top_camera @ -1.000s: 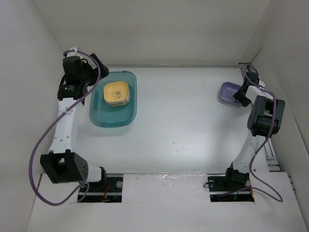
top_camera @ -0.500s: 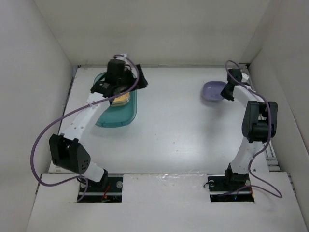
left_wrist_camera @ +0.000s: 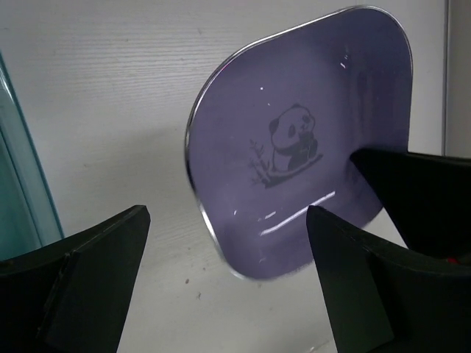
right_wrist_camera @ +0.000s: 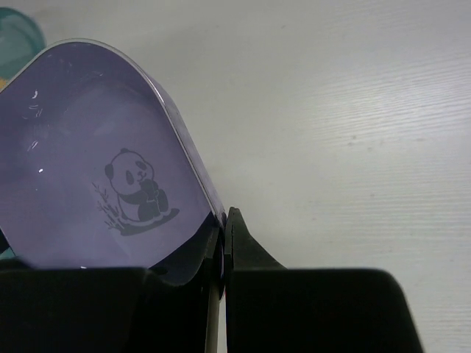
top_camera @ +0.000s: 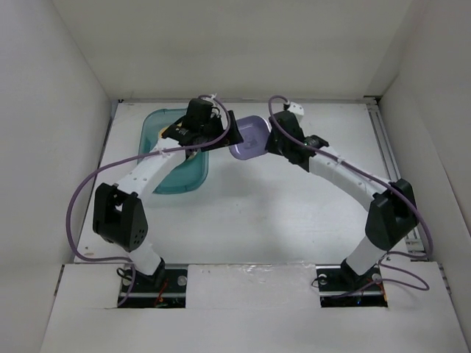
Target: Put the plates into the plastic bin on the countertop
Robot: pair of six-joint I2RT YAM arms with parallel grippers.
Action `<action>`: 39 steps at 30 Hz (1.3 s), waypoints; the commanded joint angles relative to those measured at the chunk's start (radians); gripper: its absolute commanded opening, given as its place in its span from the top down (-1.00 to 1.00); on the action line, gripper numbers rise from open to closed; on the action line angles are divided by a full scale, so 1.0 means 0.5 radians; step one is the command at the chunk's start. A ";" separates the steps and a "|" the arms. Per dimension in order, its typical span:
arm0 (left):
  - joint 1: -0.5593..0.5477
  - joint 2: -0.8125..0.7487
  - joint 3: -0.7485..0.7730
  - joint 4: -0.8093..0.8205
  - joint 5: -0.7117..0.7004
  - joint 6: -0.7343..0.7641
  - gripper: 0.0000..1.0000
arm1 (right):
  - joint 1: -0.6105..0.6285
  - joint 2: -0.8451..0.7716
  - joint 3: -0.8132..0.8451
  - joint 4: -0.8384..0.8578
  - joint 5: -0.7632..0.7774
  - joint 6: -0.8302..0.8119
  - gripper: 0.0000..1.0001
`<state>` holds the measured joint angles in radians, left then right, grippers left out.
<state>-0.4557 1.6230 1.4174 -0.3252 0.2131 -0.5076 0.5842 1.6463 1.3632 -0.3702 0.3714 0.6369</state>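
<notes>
My right gripper [top_camera: 269,140] is shut on the rim of a lavender plate [top_camera: 247,137] with a panda mark and holds it tilted above the countertop [top_camera: 294,206], just right of the teal plastic bin [top_camera: 171,170]. In the right wrist view the fingers pinch the plate's [right_wrist_camera: 88,162] edge at my right gripper [right_wrist_camera: 224,237]. My left gripper [top_camera: 229,134] is open and empty, its jaws spread wide right at the plate's [left_wrist_camera: 294,140] near edge, shown at my left gripper [left_wrist_camera: 228,294]. The left arm covers the bin's far part, so the plates inside are hidden.
White walls enclose the countertop on the left, back and right. The bin's teal wall [left_wrist_camera: 22,176] shows at the left edge of the left wrist view, and a corner of it [right_wrist_camera: 15,29] in the right wrist view. The right gripper's finger [left_wrist_camera: 419,198] is beside the plate.
The right arm has carried the lavender plate from the far right to the middle, beside the bin. The left arm has swung right across the bin to meet the plate, covering the yellow plate.
</notes>
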 commanded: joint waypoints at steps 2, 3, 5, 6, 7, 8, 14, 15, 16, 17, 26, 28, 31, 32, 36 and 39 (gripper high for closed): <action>0.000 -0.003 0.003 0.018 -0.125 -0.010 -0.62 | 0.141 -0.046 0.182 0.016 0.132 0.113 1.00; 0.000 -0.003 0.003 -0.003 -0.153 -0.010 -0.33 | 0.163 -0.065 0.182 0.016 0.132 0.131 1.00; 0.000 0.052 0.028 -0.036 -0.190 -0.010 0.19 | 0.224 -0.102 0.203 -0.005 0.186 0.159 1.00; 0.000 0.070 0.055 -0.058 -0.190 -0.010 0.48 | 0.243 -0.138 0.203 -0.005 0.226 0.159 1.00; 0.000 0.089 0.073 -0.086 -0.235 -0.010 0.77 | 0.243 -0.139 0.203 -0.005 0.257 0.159 1.00; 0.000 0.116 0.110 -0.110 -0.254 -0.010 1.00 | 0.243 -0.166 0.203 -0.005 0.276 0.159 1.00; 0.000 0.153 0.297 -0.255 -0.600 0.122 1.00 | 0.243 -0.185 0.164 -0.005 0.340 0.076 -1.00; 0.021 0.172 0.371 -0.273 -0.601 0.283 1.00 | 0.206 -0.203 0.118 -0.005 0.340 0.058 -1.00; 0.046 0.172 0.411 -0.273 -0.622 0.285 1.00 | 0.176 -0.224 0.090 -0.005 0.319 0.058 -1.00; 0.083 0.202 0.438 -0.273 -0.622 0.425 1.00 | 0.145 -0.243 0.051 -0.005 0.294 0.033 -1.00; 0.822 0.402 0.448 -0.117 0.331 0.690 1.00 | -0.168 -0.430 -0.422 0.265 -0.037 -0.145 -1.00; 0.920 0.448 0.448 -0.117 0.454 0.720 1.00 | -0.196 -0.449 -0.444 0.283 -0.089 -0.206 -1.00; 1.028 0.466 0.427 -0.098 0.513 0.739 1.00 | -0.242 -0.449 -0.496 0.311 -0.147 -0.255 -1.00; 1.028 0.488 0.426 -0.098 0.422 0.739 1.00 | -0.242 -0.449 -0.496 0.329 -0.166 -0.255 -1.00; 1.098 0.528 0.427 -0.117 0.322 0.727 1.00 | -0.242 -0.467 -0.496 0.329 -0.206 -0.326 -1.00; 1.120 0.467 0.369 -0.117 0.155 0.662 0.51 | -0.260 -0.491 -0.496 0.329 -0.206 -0.344 -1.00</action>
<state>0.0875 1.8935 1.6306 -0.4030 0.3351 -0.1627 0.4641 1.4414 1.1088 -0.2672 0.2905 0.5011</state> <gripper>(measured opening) 0.213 0.999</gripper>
